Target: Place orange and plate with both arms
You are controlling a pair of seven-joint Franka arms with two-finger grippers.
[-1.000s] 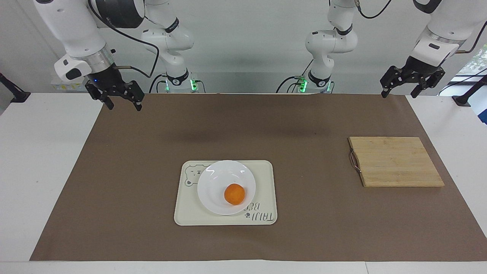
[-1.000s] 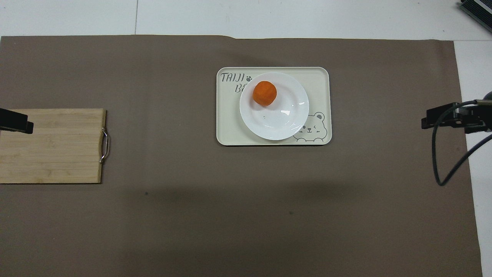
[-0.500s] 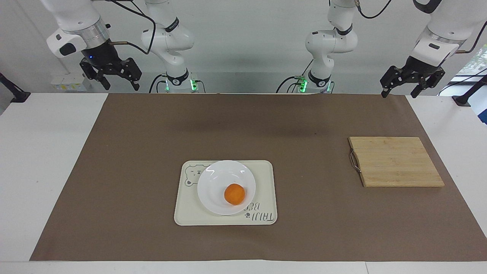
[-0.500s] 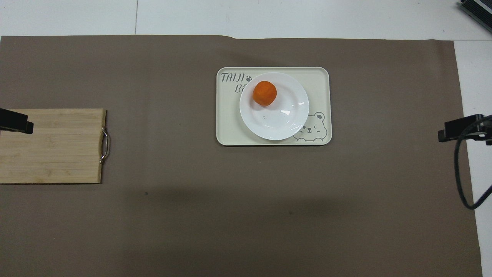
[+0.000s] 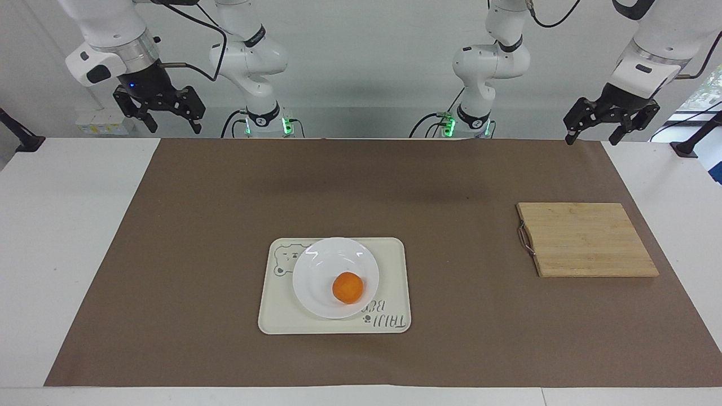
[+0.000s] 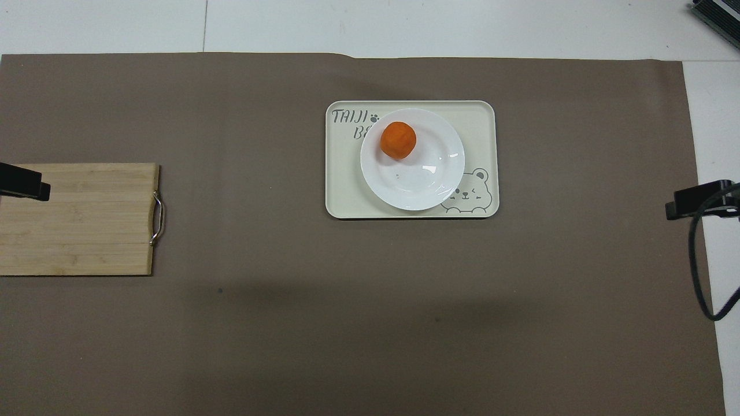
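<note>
The orange (image 5: 347,287) lies in the white plate (image 5: 316,265), toward the plate's side farther from the robots. The plate rests on a cream tray (image 5: 395,265) with a bear drawing, mid-table. In the overhead view the orange (image 6: 398,140) and plate (image 6: 430,185) show the same. My right gripper (image 5: 176,127) is open and empty, raised over the table's edge nearest the robots at the right arm's end. My left gripper (image 5: 591,138) is open and empty, raised near the mat's corner at the left arm's end. Only their tips show overhead: left gripper (image 6: 23,188), right gripper (image 6: 694,199).
A wooden cutting board (image 5: 586,239) with a metal handle lies at the left arm's end of the brown mat (image 5: 197,254); it also shows in the overhead view (image 6: 81,219). The cream tray (image 6: 483,133) sits under the plate.
My right gripper has risen and drawn back toward the robots and outward to the right arm's end. The left gripper, plate and orange have not moved.
</note>
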